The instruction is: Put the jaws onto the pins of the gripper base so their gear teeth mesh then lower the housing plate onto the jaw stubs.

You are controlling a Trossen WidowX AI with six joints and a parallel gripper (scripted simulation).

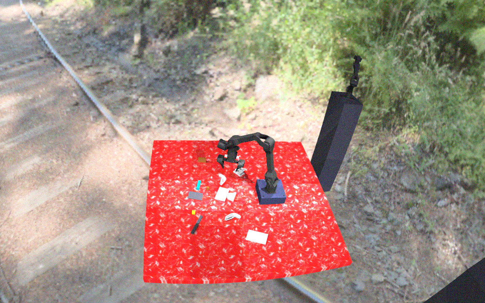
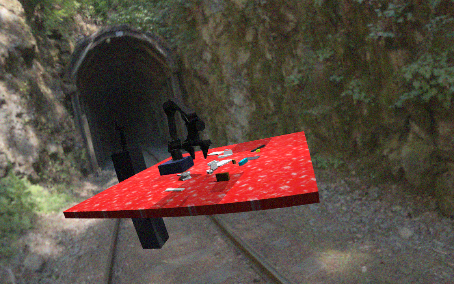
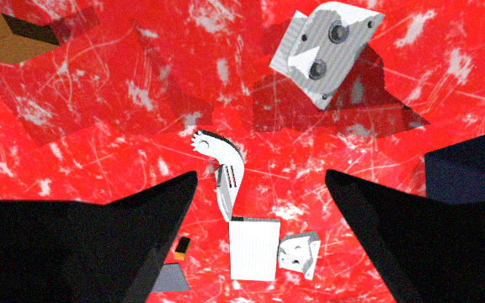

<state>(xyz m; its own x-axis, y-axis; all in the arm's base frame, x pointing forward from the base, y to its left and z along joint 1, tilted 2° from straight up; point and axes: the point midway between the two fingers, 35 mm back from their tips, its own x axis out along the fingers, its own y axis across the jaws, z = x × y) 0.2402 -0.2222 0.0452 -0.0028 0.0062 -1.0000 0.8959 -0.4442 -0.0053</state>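
White, curved and toothed at one end, a gear-toothed jaw [image 1: 221, 178] [image 2: 213, 165] [image 3: 236, 164] lies on the red table [image 1: 293, 245] [image 2: 274, 183] [image 3: 99, 168], near the middle of your wrist frame. Your gripper [image 1: 230, 168] [image 2: 199, 158] [image 3: 259, 176] hangs above the table, fingers spread wide and holding nothing. At the wrist frame's upper right, you have a pale part with two round fittings [image 1: 240, 172] [image 2: 185, 175] [image 3: 328, 52]. Your second curved jaw [image 1: 232, 216] [image 2: 226, 153] rests below centre in the top frame, well apart from the first.
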